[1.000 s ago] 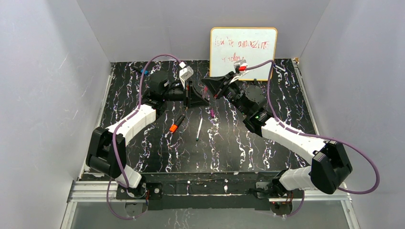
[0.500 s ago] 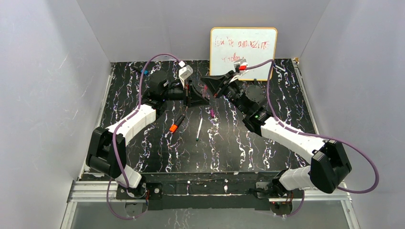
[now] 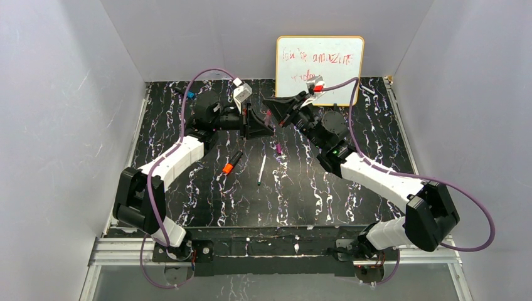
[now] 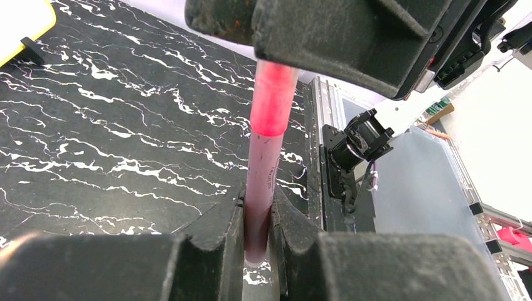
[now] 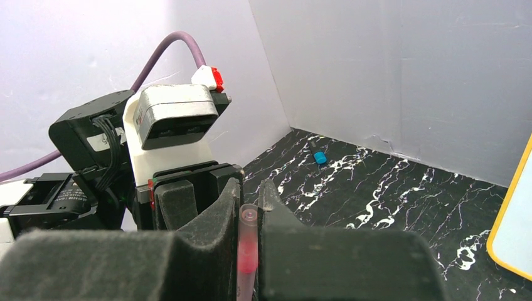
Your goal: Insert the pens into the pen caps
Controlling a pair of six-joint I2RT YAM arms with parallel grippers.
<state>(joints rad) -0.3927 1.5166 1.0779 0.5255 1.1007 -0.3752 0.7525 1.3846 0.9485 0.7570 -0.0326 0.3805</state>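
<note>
A pale pink-grey pen (image 4: 260,182) hangs above the table at the back, between the two grippers. My left gripper (image 4: 257,232) (image 3: 261,125) is shut on its body. A wider bright pink pen cap (image 4: 273,100) sits over the pen's far end, and my right gripper (image 5: 248,241) (image 3: 273,115) is shut on that cap (image 5: 247,251). Lying on the table are a black pen with orange (image 3: 231,162), a thin pale pen (image 3: 261,170) and a small magenta piece (image 3: 278,149). An orange cap can be made out on the black pen.
A yellow-framed whiteboard (image 3: 320,66) leans on the back wall just behind the right gripper. A small blue piece (image 5: 320,157) lies at the back left. Grey walls close in the black marbled table (image 3: 207,200) on both sides.
Both grippers have barely moved. The pink-grey pen stays gripped between them.
</note>
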